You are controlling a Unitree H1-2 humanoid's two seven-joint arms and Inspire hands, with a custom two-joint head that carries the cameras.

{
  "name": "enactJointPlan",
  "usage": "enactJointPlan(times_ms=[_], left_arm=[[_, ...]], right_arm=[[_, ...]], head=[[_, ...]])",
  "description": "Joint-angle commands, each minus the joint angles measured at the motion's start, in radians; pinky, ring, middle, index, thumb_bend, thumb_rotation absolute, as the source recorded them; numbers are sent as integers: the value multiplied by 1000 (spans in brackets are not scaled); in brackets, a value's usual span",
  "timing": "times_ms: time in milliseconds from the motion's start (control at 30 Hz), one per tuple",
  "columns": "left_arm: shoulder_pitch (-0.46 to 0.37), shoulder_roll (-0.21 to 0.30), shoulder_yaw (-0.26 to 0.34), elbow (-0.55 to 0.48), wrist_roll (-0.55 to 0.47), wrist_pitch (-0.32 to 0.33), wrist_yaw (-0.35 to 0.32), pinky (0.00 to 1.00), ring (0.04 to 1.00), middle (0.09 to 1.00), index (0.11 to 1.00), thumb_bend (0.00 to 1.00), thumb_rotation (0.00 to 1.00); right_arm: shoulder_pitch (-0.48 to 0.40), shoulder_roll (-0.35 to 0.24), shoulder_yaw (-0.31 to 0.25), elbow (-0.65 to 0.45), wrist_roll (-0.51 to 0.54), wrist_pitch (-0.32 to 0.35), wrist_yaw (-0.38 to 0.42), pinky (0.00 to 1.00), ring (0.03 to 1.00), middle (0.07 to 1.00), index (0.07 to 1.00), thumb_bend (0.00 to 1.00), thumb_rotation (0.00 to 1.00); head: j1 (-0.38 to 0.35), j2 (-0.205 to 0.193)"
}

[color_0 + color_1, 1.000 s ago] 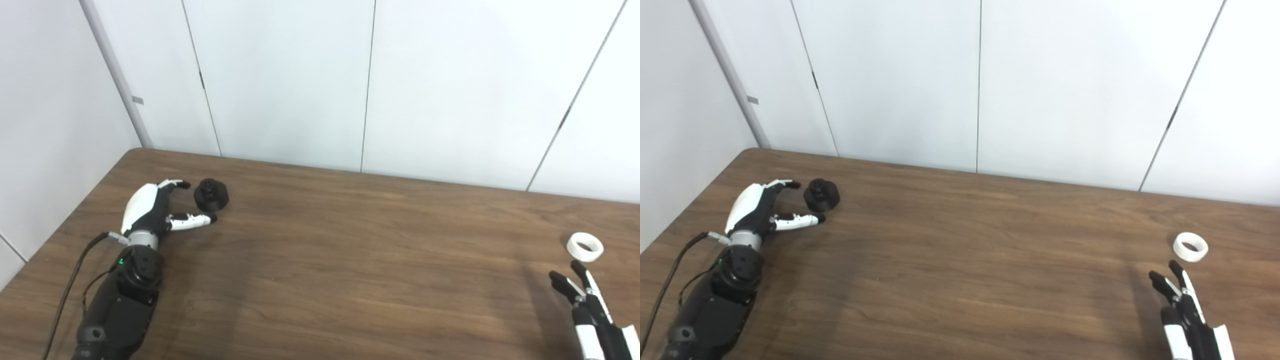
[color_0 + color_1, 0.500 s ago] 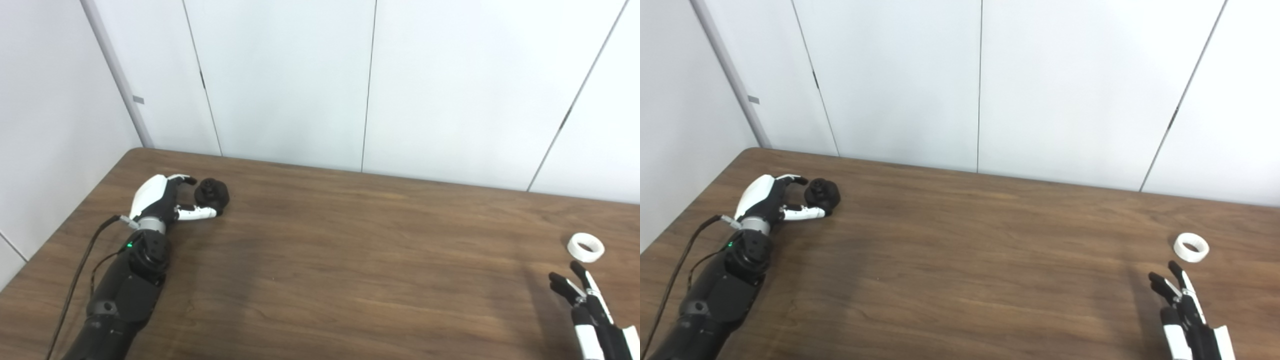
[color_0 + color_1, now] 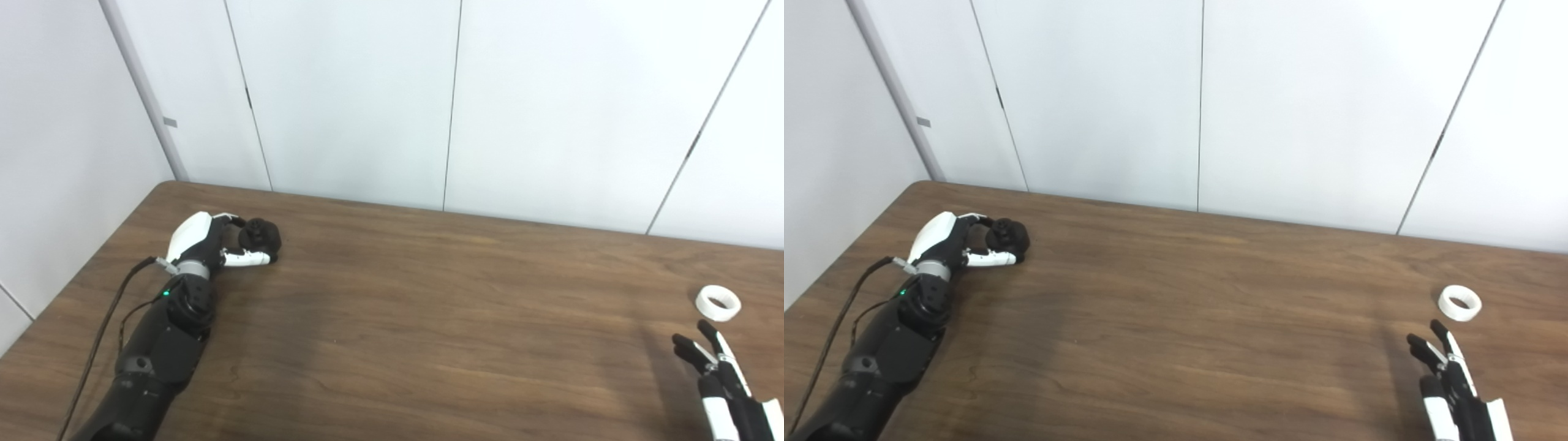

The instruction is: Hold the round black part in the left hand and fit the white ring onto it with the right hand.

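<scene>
The left hand (image 3: 208, 242) curls around the round black part (image 3: 260, 235) at the table's (image 3: 429, 318) far left, fingers touching it, apparently securing a grip; the white ring (image 3: 717, 302) lies just beyond the right hand (image 3: 719, 380), which waits spread and empty.

Light was bright, even and diffuse; the white wall panels (image 3: 551, 110) looked nearly washed out; soft shadows darkened the worktop (image 3: 429, 318) toward 6 o'clock; focus was slightly soft throughout; no glare showed.
</scene>
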Motion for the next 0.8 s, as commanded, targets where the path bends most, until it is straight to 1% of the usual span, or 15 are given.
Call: enactJointPlan(times_ms=[0, 133, 267, 433, 600, 767], left_arm=[[-56, 43, 0, -2, 12, -11, 16, 1000, 989, 924, 784, 934, 327], [-57, 42, 2, 4, -2, -17, 19, 1000, 985, 916, 770, 927, 310], [-55, 39, 1, -2, -3, -12, 19, 1000, 984, 910, 750, 914, 292], [-55, 41, -4, -4, 0, -4, 13, 1000, 979, 895, 733, 895, 298], [-54, 43, -2, -1, -4, -10, 14, 1000, 971, 889, 717, 884, 290], [-53, 40, 7, -5, -16, -21, 19, 1000, 964, 870, 679, 845, 242]], right_arm=[[86, 27, 13, 68, -8, 4, -14, 988, 865, 854, 949, 526, 1000], [86, 25, 14, 69, -11, 2, -14, 984, 864, 854, 952, 522, 1000], [87, 28, 12, 66, -3, 7, -11, 986, 873, 857, 951, 545, 1000], [90, 29, 13, 61, -12, 14, -14, 979, 871, 855, 948, 550, 1000], [89, 27, 15, 65, -9, 4, -11, 979, 870, 859, 952, 558, 1000], [90, 30, 14, 62, -12, 10, -14, 982, 868, 854, 948, 550, 1000]], head=[[-1, 2], [-2, 2], [-2, 2], [-3, 5], [-3, 5], [-4, 3]])
